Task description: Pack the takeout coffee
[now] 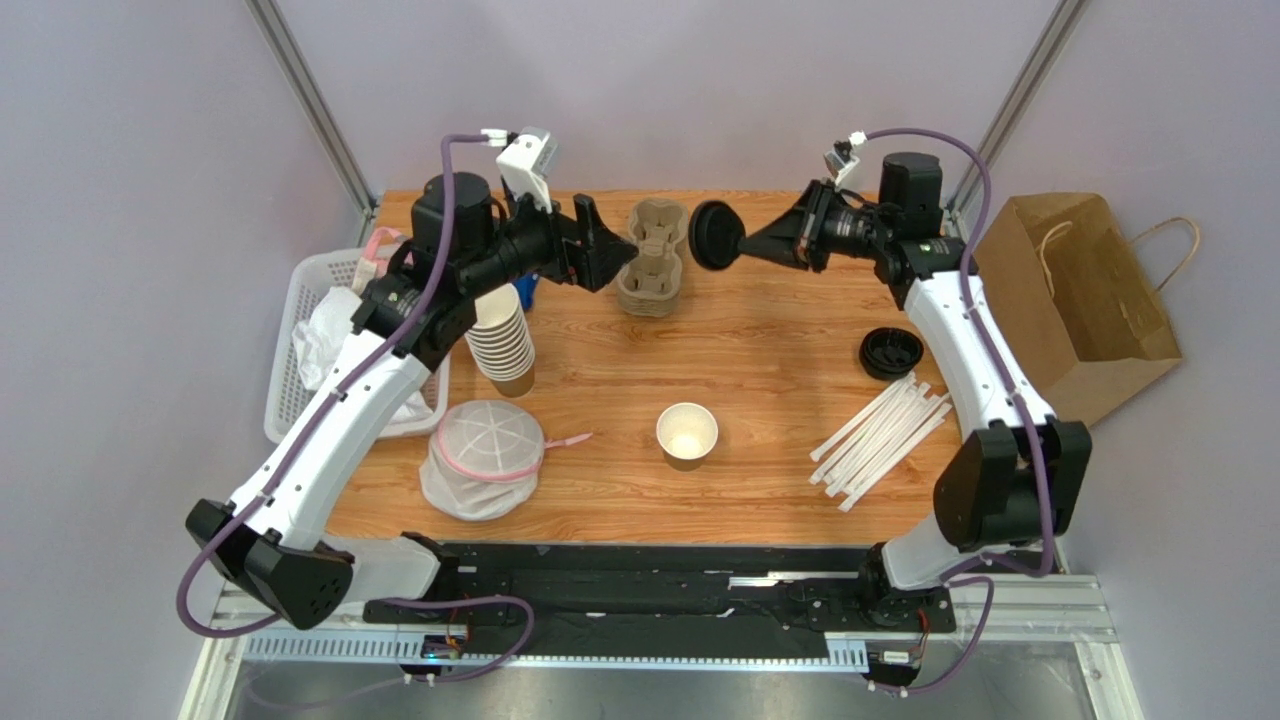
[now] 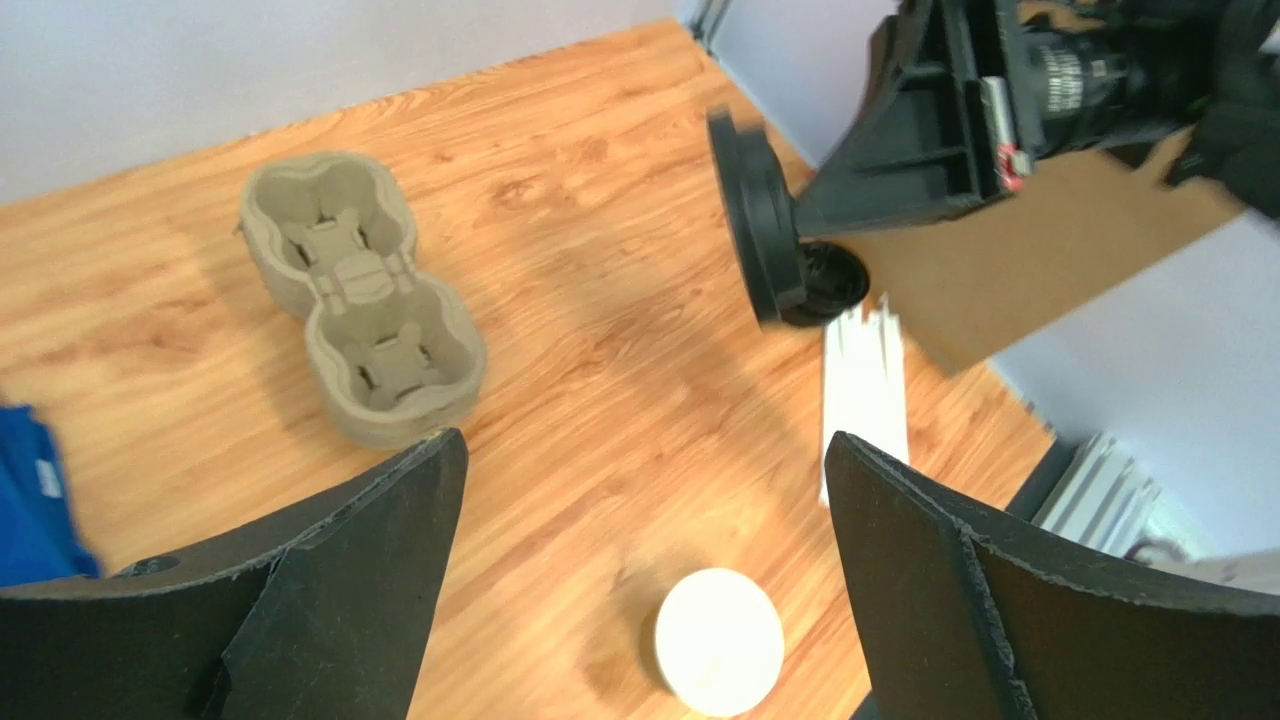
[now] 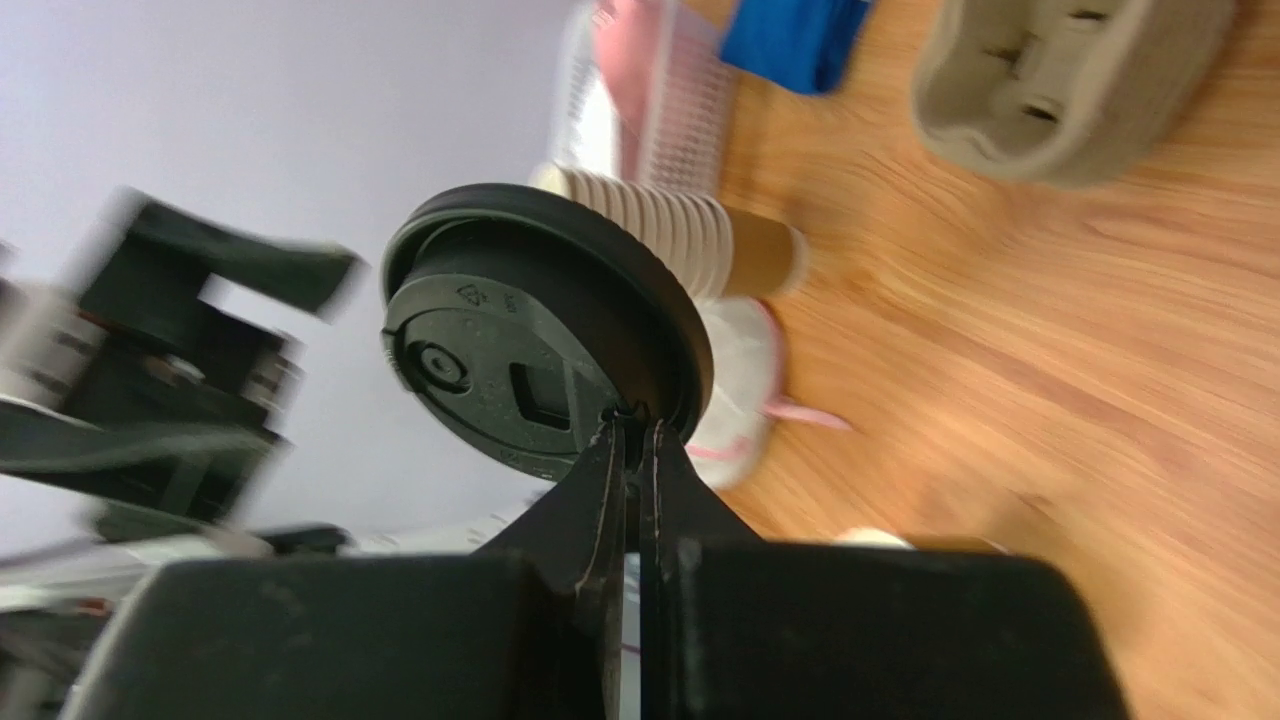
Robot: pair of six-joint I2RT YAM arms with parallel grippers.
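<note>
No lidded cup shows. A small tan paper cup [image 1: 687,432] stands lidless and upright at the table's middle; it also shows in the left wrist view [image 2: 718,641]. My right gripper [image 1: 747,240] [image 3: 631,428] is shut on the rim of a black plastic lid [image 1: 715,236] [image 3: 526,345] and holds it on edge in the air over the back of the table. My left gripper [image 1: 616,258] [image 2: 643,443] is open and empty, raised above the table, facing the lid [image 2: 756,218]. A grey pulp cup carrier [image 1: 654,258] [image 2: 361,293] lies between the two grippers.
A second black lid [image 1: 890,353] and white straws [image 1: 879,435] lie at the right. A brown paper bag [image 1: 1074,300] lies off the right edge. A stack of paper cups [image 1: 501,338], a white cap with pink trim and a white basket [image 1: 301,345] are at the left.
</note>
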